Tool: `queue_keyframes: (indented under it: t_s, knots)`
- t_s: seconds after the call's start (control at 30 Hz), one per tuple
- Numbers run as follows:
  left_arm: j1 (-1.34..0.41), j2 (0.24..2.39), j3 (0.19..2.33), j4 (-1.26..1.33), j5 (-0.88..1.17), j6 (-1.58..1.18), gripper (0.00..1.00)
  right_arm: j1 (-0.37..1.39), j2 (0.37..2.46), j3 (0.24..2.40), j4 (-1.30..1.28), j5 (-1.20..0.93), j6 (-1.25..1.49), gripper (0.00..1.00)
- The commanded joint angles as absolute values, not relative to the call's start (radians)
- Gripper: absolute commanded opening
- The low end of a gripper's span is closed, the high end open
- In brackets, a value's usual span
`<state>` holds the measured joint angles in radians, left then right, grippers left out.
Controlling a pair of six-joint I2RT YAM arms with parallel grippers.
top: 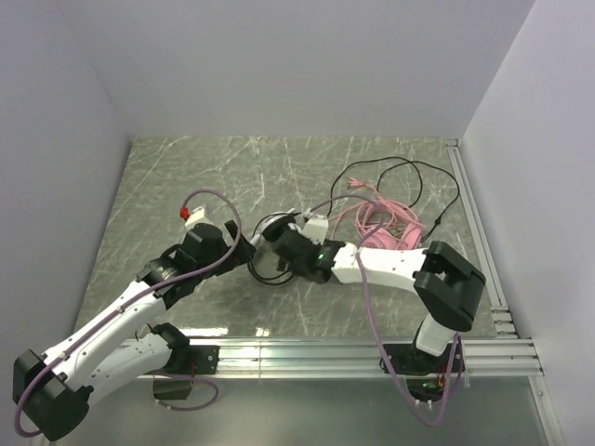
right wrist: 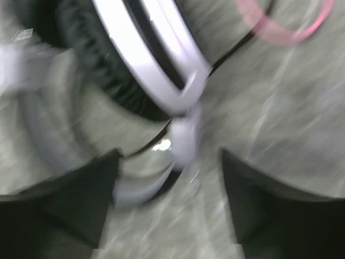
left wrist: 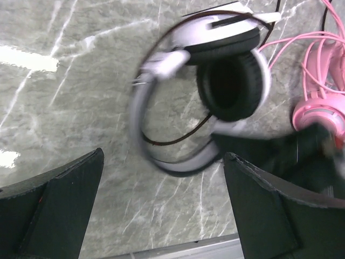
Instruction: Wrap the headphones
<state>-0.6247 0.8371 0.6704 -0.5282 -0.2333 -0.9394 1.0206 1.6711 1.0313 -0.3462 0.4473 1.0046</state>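
Observation:
The black-and-white headphones [top: 276, 243] lie on the marble table between my two grippers, with the black cable [top: 402, 174] looping away to the back right. The left wrist view shows their ear cup and white band [left wrist: 215, 81] just ahead of my open, empty left gripper [left wrist: 161, 205]. My right gripper [top: 286, 249] is over the headphones from the right. In the blurred right wrist view its jaws stand open [right wrist: 170, 199], with the white band [right wrist: 156, 65] ahead and reaching down by the left finger. The pink headphones [top: 383, 228] lie behind the right arm with their pink cable [top: 372, 206].
The pink headset also shows at the right edge of the left wrist view [left wrist: 322, 110]. A metal rail [top: 372, 353] runs along the table's near edge and another [top: 474, 223] along the right side. White walls enclose the table.

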Motion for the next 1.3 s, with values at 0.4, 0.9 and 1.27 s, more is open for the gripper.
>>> queue_keyframes:
  t_s: [0.4,0.9,1.27]
  knots:
    - [-0.630,0.960,0.556,-0.362,-0.235,-1.026,0.93,1.120,1.425,0.977,-0.301,0.664,0.976,0.89]
    - [-0.696,1.023,0.495,-0.421,-0.254,-1.421,0.71,0.933,1.305,0.919,-0.204,0.526,0.825,0.87]
    - [-0.735,1.250,0.643,-0.505,-0.276,-1.483,0.58,0.916,1.302,0.885,-0.170,0.500,0.836,0.87]
